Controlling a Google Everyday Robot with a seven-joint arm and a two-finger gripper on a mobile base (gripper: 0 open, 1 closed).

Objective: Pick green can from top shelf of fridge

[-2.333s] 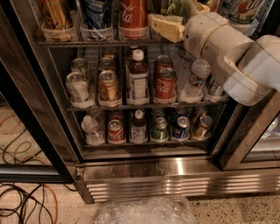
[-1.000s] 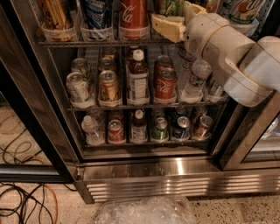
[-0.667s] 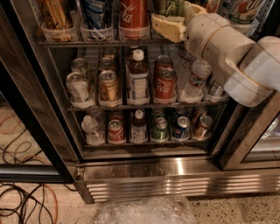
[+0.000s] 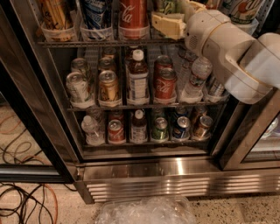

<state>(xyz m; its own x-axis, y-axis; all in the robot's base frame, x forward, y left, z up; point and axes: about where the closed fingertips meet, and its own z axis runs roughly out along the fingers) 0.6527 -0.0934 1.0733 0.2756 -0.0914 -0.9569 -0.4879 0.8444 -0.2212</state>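
Reaching in from the right, the arm (image 4: 232, 52) slants up and left across the fridge (image 4: 175, 175) front. Its gripper (image 4: 168, 22) is at the top shelf (image 4: 78, 43), just right of the cola can (image 4: 133, 17). I cannot tell whether the gripper is clenched or released. The green can (image 4: 165, 5) stands on that shelf right behind the gripper, cut off by the upper edge. Cans crowd both sides there. The dark door frame (image 4: 232, 131) sits just under the arm's bulky joint.

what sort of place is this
Likely a break room or shop: a commercial drinks fridge with wire racks of cans and bottles, cables on the floor. The gripper is at its top shelf.
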